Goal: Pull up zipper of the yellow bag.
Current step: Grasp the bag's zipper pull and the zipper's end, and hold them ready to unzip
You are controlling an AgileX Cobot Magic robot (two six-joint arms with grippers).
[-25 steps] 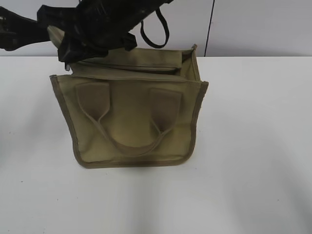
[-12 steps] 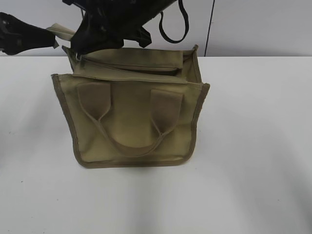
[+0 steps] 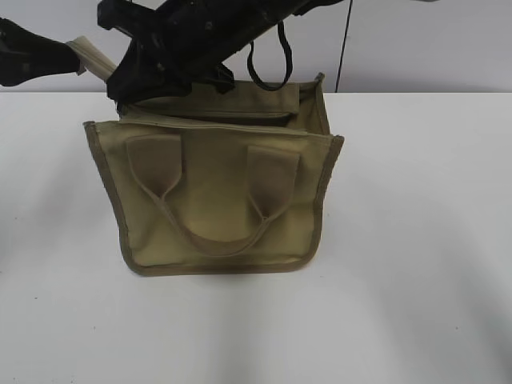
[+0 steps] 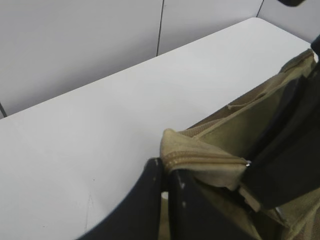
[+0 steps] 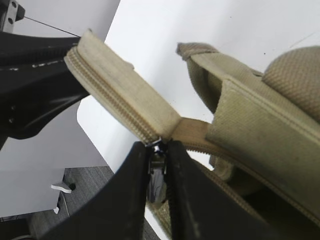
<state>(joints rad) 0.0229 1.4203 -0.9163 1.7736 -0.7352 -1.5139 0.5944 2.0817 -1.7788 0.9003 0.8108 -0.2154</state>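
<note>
A small khaki-yellow canvas bag [image 3: 216,200] stands upright on a white tabletop [image 3: 416,240], one looped handle hanging down the front. Along its top runs the zipper [image 5: 120,102], a toothed line in khaki tape. The silver slider [image 5: 157,167] sits close to the bag's left end, where the tape lifts clear of the bag as an end tab [image 4: 197,160].

The right pincer [image 5: 157,165] is pressed together on the slider's metal pull, its dark fingers flanking it. The left pincer [image 4: 165,172] pinches the end tab, holding the tape raised and taut beyond the bag's left corner.

To do this step well, the two grips should probably pull in opposite directions along the tape's line, keeping it straight so the slider does not snag fabric.

In the exterior view, the right arm [image 3: 192,40] reaches across from the upper right, over the bag's top; the left arm [image 3: 32,56] enters high from the left edge.
</note>
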